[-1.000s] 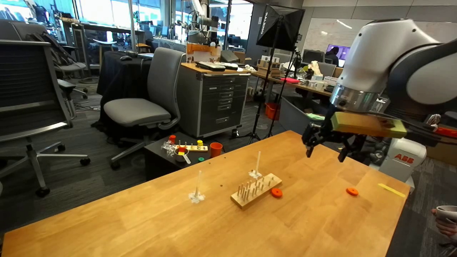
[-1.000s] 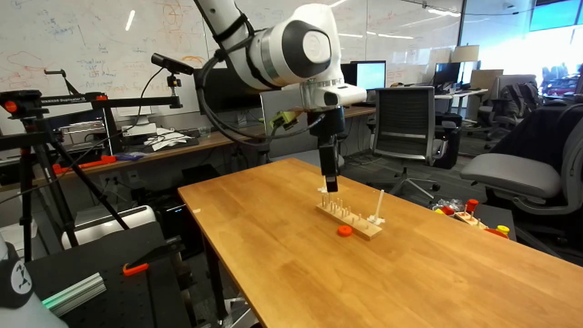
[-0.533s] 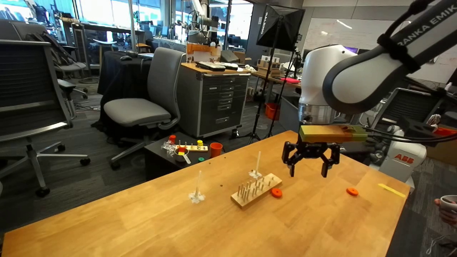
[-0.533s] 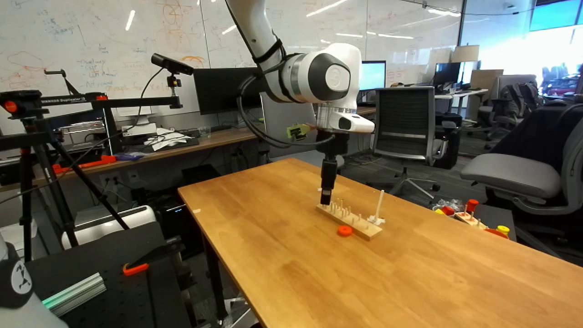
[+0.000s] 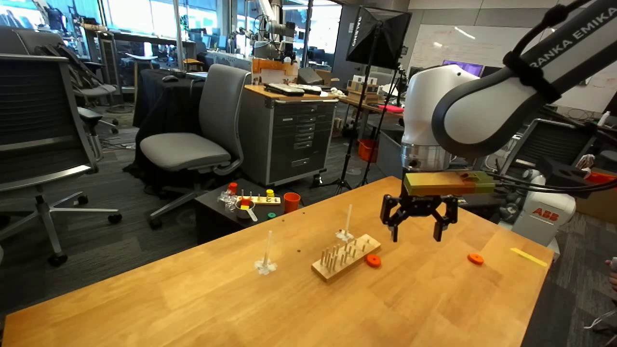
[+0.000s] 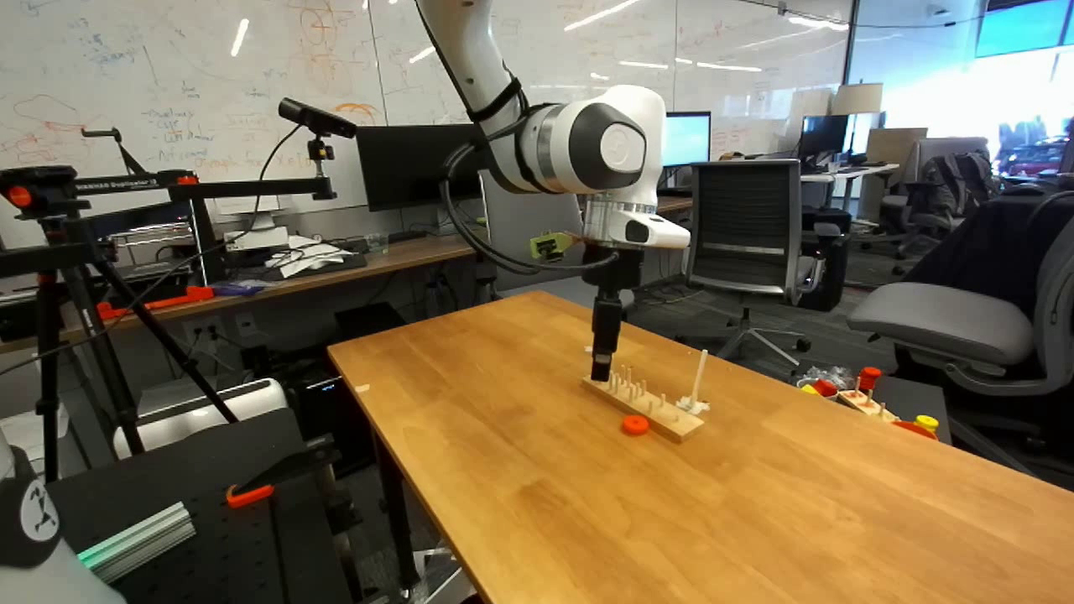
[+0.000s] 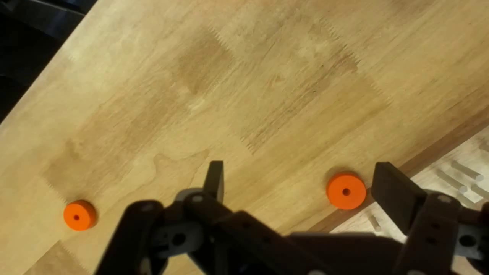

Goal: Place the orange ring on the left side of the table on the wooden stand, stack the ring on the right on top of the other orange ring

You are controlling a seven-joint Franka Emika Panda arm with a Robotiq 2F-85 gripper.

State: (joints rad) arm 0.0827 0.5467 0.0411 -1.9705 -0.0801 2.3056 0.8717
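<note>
A pale wooden peg stand (image 5: 347, 258) sits on the wood-grain surface (image 5: 217, 299). An orange ring (image 7: 353, 195) lies just beside the stand; whether they touch is hard to tell. The black tool (image 5: 416, 237) hovers above the surface near the stand, jaws spread wide. A second orange ring (image 5: 475, 259) lies well apart from the stand.

A yellow-brown wooden desk (image 5: 270, 308) is holding a pale wooden stand (image 5: 346, 257), two orange rings (image 5: 373, 261) (image 5: 476, 260), two whitish sticks (image 5: 268, 248) (image 5: 348, 219) and a yellow strip (image 5: 528, 257).
</note>
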